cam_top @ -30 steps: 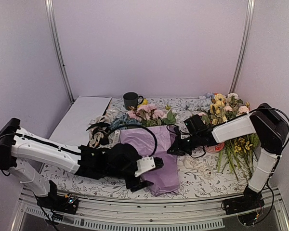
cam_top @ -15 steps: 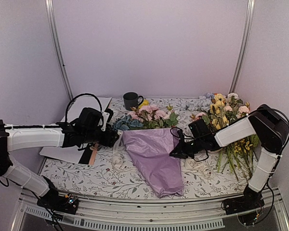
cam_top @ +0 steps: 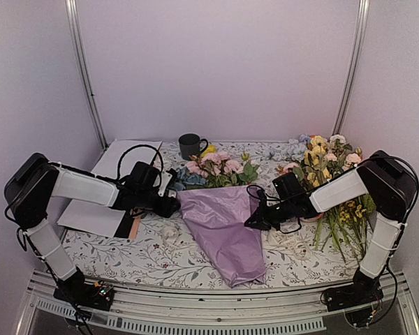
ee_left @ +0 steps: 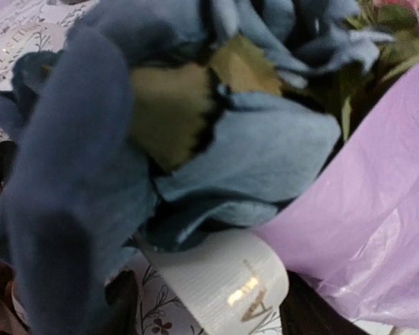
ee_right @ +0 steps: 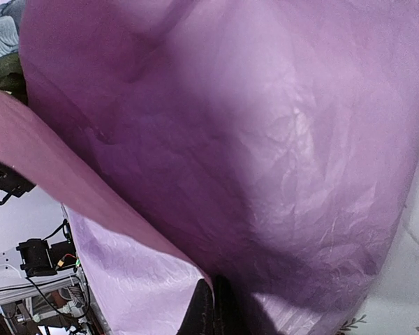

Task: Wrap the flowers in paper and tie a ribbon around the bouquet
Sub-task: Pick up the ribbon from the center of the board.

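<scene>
The bouquet (cam_top: 227, 244) lay in the middle of the frame in the top view, on the flowered table (cam_top: 153, 259). Its narrow end pointed to the lower edge and its wide end to the back wall. The paper (cam_top: 216, 213) formed a lilac cone, with the flowers (cam_top: 215, 166) spilling out of its upper end: pink ones, one yellow, and a blue bloom (ee_left: 265, 146) at the left.

The left gripper (cam_top: 170, 204) sat just left of the cone's upper left corner, low by the blue bloom. In its wrist view the two fingers stood apart at the lower corners. A loop of ribbon (ee_left: 223, 286), cream with gold lettering, lay between them under the bloom, beside the paper. I could not tell whether a finger touched the ribbon.

The right gripper (cam_top: 253, 219) was at the cone's right edge, right of centre. In its wrist view the fingers (ee_right: 204, 310) were pressed together at the bottom of the frame, nipping the paper where its pinkish edge ran down into them. Paper filled nearly all of that view.

A dark mug (cam_top: 190, 145) stood at the back, above the flowers. A white sheet (cam_top: 119, 164) lay at the left under the left arm, and a loose pile (cam_top: 332, 164) of yellow and pink stems at the right.
</scene>
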Available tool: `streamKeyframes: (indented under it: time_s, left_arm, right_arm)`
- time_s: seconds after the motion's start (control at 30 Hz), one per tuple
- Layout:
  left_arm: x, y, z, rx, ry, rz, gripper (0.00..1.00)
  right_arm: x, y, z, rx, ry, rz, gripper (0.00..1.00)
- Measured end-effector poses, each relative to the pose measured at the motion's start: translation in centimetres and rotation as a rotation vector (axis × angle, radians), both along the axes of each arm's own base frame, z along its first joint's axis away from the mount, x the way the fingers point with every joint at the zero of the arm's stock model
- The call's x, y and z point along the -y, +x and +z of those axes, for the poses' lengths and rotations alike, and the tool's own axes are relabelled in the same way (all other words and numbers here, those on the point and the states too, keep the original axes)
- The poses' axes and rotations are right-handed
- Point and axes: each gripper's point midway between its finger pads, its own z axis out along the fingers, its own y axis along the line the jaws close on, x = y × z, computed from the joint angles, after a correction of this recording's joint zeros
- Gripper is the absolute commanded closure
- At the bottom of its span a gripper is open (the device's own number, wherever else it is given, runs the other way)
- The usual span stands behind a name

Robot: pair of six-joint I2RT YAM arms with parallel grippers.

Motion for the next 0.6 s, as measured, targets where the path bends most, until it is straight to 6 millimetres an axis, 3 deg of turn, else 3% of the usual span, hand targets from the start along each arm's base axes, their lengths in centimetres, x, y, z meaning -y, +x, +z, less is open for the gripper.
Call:
streamKeyframes:
  time_s: [0.1, 0.13, 0.23, 0.33, 0.47, 0.6]
  left_arm:
    - [0.6, 0.4, 0.5, 0.024, -0.023, -0.027, 0.97]
    - [0.9, 0.4, 0.7, 0.027, -0.035, -0.042, 1.00]
    - [1.7, -0.3, 1.2, 0.018, -0.077, -0.093, 1.00]
    - [1.3, -2.4, 2.9, 0.026, -0.129, -0.132, 1.00]
    - [0.2, -4.5, 7.2, 0.107, -0.190, -0.140, 1.00]
    - [0.3, -5.7, 11.7, 0.180, -0.258, -0.148, 1.00]
  right_arm:
    - [0.1, 0.0, 0.0, -0.005, -0.001, -0.010, 1.00]
    - [0.1, 0.0, 0.0, -0.006, -0.002, -0.012, 1.00]
    - [0.2, 0.1, 0.0, -0.004, -0.004, -0.019, 1.00]
    - [0.2, 0.1, 0.0, -0.003, -0.007, -0.023, 1.00]
    - [0.2, 0.1, 0.0, -0.002, -0.007, -0.023, 1.00]
    - [0.2, 0.1, 0.0, -0.002, -0.007, -0.022, 1.00]
